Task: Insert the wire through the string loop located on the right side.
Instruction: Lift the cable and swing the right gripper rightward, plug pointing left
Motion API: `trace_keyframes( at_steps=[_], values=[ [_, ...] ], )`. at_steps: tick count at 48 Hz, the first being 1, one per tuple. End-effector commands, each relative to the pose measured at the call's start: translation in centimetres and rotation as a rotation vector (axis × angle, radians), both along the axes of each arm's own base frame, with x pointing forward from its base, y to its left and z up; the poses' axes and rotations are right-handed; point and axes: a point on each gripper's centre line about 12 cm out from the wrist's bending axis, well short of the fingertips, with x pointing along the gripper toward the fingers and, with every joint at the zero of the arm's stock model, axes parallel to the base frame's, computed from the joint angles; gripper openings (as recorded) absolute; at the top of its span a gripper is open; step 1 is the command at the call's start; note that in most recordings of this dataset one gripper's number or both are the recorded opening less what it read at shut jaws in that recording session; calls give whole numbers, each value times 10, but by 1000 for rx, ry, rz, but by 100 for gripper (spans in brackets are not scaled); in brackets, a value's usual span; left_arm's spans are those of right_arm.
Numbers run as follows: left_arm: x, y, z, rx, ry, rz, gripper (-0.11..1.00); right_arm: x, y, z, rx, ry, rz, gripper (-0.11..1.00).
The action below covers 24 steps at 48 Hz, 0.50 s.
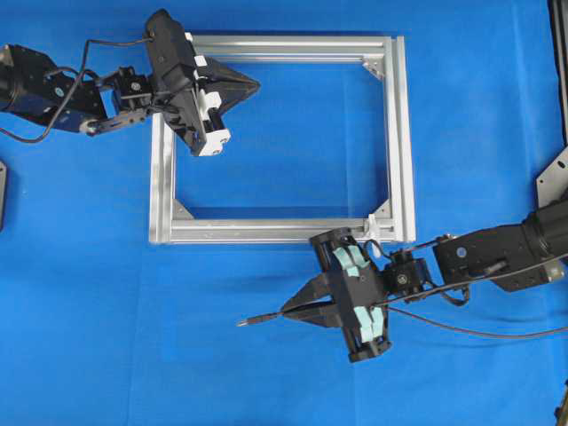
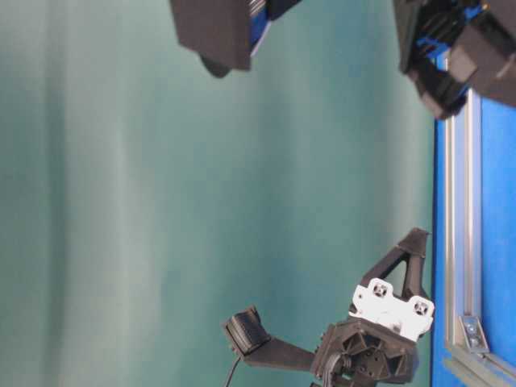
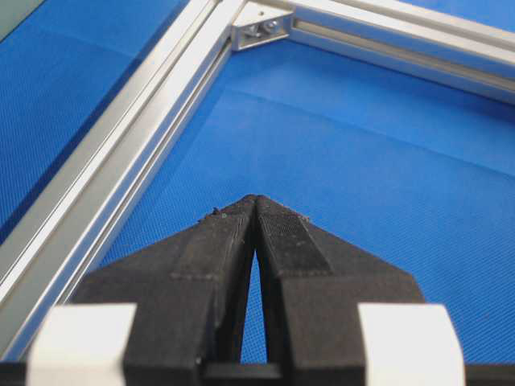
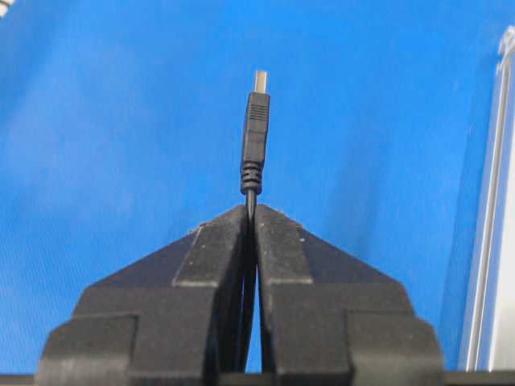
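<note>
**Wire pinched in right end effector, short of the loop**

Nearest in the overhead view, the right end effector (image 1: 293,310) sits over bare blue tabletop (image 1: 106,355), just on the near side of the frame (image 1: 284,232). Its jaws are pressed together on the wire (image 1: 461,330), which runs off to the right edge behind it. The plug (image 4: 256,129) sticks out past the fingertips and points left (its metal tip shows pale in the right wrist view). In that wrist view the thin cable comes straight up out of the seam between the two black fingers (image 4: 209,265), and the plug hangs clear of the cloth, touching nothing else.

The string loop (image 1: 371,227) stands upright as a small white tab on the frame's near rail, close to its right corner. It lies just beyond the right arm's wrist, to the right of the plug and apart from it; the wire does not pass through it.

Farther off, the left end effector (image 1: 251,86) hovers over the frame's far left corner with its tip pointing right into the open middle. Its jaws are closed to a point on nothing, as the left wrist view makes plain: the two fingers (image 3: 282,241) meet at the tip above blue cloth, with a corner bracket (image 3: 261,26) beyond.
</note>
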Motion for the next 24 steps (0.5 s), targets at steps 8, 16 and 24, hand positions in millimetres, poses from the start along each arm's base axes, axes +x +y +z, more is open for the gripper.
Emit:
trace_keyframes(
  at_steps=[8, 16, 24],
  values=[
    [5, 2, 19, 18, -54, 0, 0, -29, -9, 16, 22, -14, -14, -4],
    [4, 2, 19, 17, -54, 1, 0, -66, -22, 12, 30, 24, -37, -4],
    [5, 2, 19, 18, -55, 0, 0, -109, -37, 7, 34, 51, -54, -4]
  ],
)
